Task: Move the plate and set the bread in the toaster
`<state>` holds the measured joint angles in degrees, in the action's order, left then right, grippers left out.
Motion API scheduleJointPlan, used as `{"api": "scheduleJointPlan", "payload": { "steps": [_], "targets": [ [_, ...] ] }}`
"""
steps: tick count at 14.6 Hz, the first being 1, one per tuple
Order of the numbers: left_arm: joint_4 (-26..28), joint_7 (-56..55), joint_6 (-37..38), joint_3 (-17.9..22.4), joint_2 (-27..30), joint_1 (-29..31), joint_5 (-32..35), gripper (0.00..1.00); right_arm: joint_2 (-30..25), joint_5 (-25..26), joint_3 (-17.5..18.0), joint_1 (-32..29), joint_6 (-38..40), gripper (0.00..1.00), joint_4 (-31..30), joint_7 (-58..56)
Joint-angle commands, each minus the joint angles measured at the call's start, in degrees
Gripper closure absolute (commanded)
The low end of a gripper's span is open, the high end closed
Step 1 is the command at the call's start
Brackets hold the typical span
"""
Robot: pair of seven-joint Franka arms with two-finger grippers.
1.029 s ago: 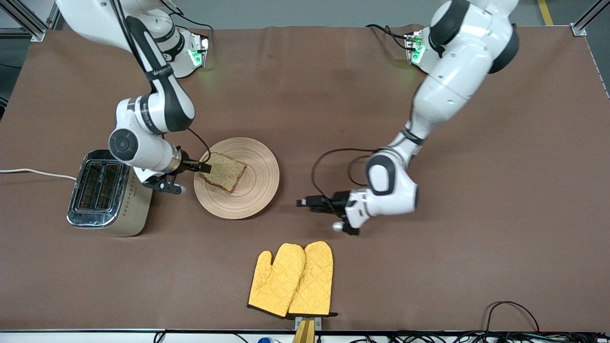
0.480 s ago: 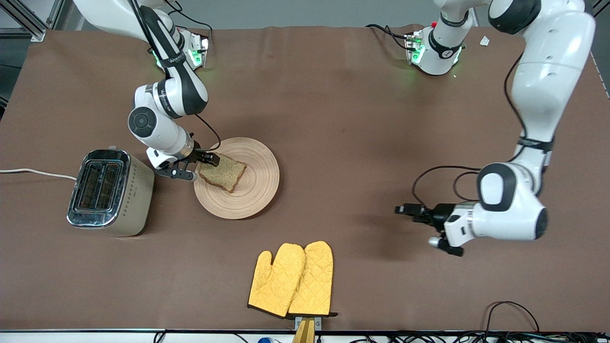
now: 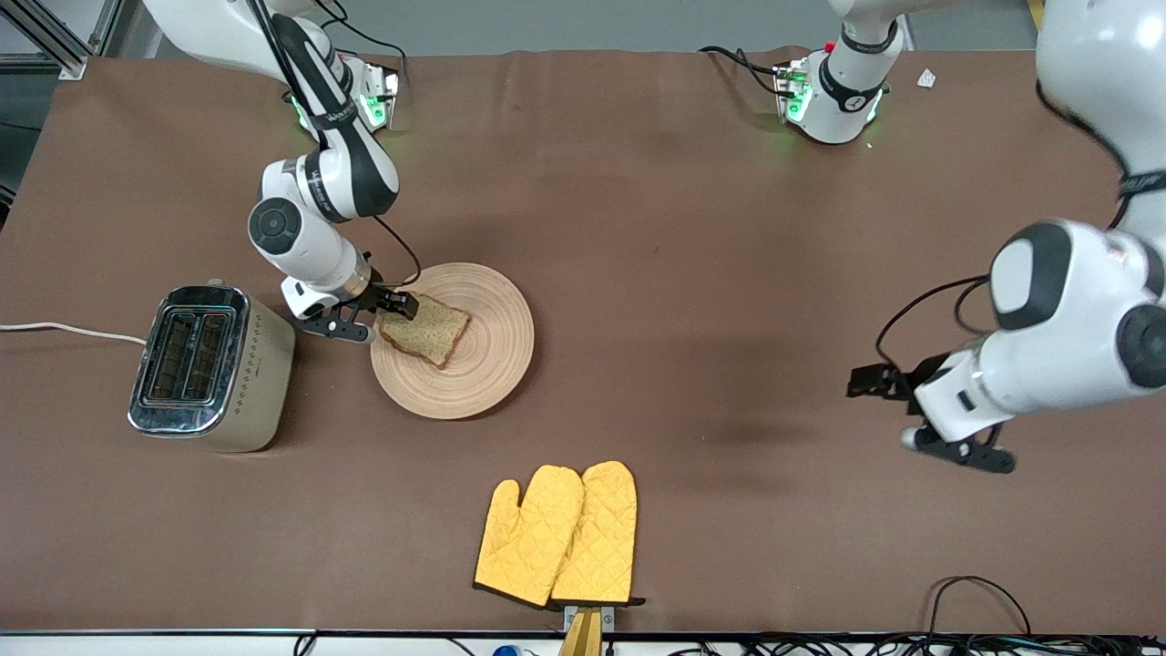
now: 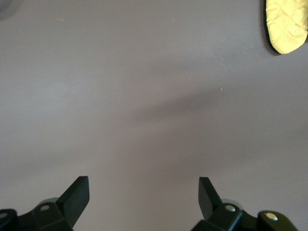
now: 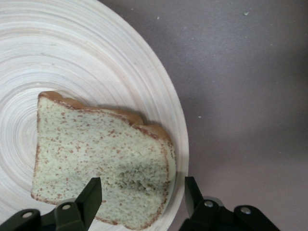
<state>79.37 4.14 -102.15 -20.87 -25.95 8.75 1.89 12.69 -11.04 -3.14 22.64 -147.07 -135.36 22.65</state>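
The round tan wooden plate (image 3: pixel 496 364) lies beside the toaster (image 3: pixel 208 366), toward the right arm's end of the table. The brown bread slice (image 3: pixel 428 330) lies flat on the plate, on the part closest to the toaster. My right gripper (image 3: pixel 401 306) is open and low over the corner of the bread at the plate's rim. In the right wrist view, the right gripper (image 5: pixel 142 193) has one finger over the bread (image 5: pixel 96 149) and the other past the rim of the plate (image 5: pixel 72 57). My left gripper (image 3: pixel 861 383) is open and empty over bare table at the left arm's end; it also shows in the left wrist view (image 4: pixel 143 192).
A pair of yellow oven mitts (image 3: pixel 557 534) lies nearer the front camera than the plate; one tip shows in the left wrist view (image 4: pixel 288 24). The toaster's white cord (image 3: pixel 55 329) runs off the table's edge at the right arm's end.
My left arm has swung away from the plate toward its own end of the table and risen. My right gripper has shifted slightly along the bread's edge, then held still.
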Motion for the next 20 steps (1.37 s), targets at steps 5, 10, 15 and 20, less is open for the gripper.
{"api": "scheduleJointPlan", "payload": {
  "steps": [5,10,15,20],
  "targets": [
    [2.81,2.62,8.80,0.04,15.47,6.37,1.80,0.00,-2.23,-1.00,-0.38,2.23,-5.33,0.47,-4.82,-0.59],
    [3.51,1.93,13.63,0.39,22.51,5.50,1.80,0.00,-2.05,-1.00,-0.38,1.71,-5.24,0.47,-4.82,-1.03],
    [3.95,1.83,15.31,8.90,24.63,-3.29,1.80,0.00,-1.88,-1.00,-0.38,1.79,-6.47,0.47,-4.91,-1.56],
    [3.86,-0.35,17.42,14.89,25.16,-9.27,1.80,0.00,-1.79,-1.00,-0.38,1.71,-8.48,0.47,-6.05,-1.64]
  ]
}}
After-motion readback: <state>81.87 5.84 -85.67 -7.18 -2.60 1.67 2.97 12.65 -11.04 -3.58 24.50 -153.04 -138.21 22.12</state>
